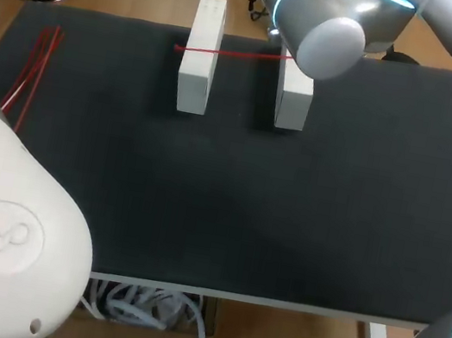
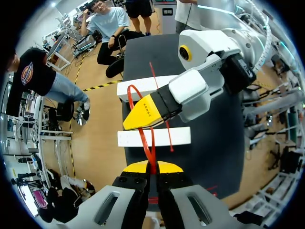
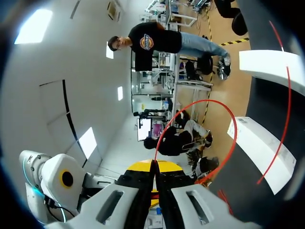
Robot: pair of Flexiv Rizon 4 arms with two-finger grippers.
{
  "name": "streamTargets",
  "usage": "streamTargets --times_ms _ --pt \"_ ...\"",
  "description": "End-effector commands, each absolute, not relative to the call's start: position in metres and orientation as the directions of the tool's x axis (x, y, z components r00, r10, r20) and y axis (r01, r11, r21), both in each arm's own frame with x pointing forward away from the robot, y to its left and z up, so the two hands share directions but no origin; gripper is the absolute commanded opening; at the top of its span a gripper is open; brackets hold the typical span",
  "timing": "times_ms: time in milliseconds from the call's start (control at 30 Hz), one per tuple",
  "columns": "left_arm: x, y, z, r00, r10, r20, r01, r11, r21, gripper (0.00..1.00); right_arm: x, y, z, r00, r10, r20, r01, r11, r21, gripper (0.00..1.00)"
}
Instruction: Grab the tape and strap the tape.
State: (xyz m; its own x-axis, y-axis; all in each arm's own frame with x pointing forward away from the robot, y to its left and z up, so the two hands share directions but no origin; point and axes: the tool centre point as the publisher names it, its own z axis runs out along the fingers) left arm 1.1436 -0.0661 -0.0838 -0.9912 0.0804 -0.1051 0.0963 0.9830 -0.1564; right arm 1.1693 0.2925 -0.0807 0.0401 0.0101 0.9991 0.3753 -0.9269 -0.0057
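Two white blocks point(image 1: 200, 59) point(image 1: 293, 98) stand side by side at the back of the black mat, and a red strap point(image 1: 238, 52) lies across their tops. In the left wrist view my left gripper point(image 2: 152, 165) is shut on a looped red strap point(image 2: 143, 140). This loop rises toward my right gripper point(image 2: 139, 117), which hangs over the gap between the blocks point(image 2: 143, 87) point(image 2: 155, 137). In the right wrist view my right gripper point(image 3: 155, 164) is shut on the red loop point(image 3: 224, 112), with the blocks point(image 3: 259, 148) beyond. In the head view both grippers' fingers are hidden.
A bundle of spare red straps point(image 1: 32, 69) lies near the mat's left edge. My right arm's large grey joint point(image 1: 333, 35) hangs over the right block. My left arm's white casing point(image 1: 5, 226) fills the near left corner.
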Motion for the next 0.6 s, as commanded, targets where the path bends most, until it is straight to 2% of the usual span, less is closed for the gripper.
streamTargets --times_ms 33,600 --pt "1.1431 -0.0666 -0.0831 -0.991 0.081 -0.104 0.097 0.983 -0.155 0.0 1.1641 0.2921 -0.0849 -0.02 -0.008 1.0 0.361 -0.932 0.0 0.0" --pt "1.1431 -0.0666 -0.0831 -0.991 0.081 -0.104 0.097 0.983 -0.155 0.0 1.1554 0.2838 -0.0853 -0.032 0.007 0.999 0.359 -0.933 0.018 0.0"
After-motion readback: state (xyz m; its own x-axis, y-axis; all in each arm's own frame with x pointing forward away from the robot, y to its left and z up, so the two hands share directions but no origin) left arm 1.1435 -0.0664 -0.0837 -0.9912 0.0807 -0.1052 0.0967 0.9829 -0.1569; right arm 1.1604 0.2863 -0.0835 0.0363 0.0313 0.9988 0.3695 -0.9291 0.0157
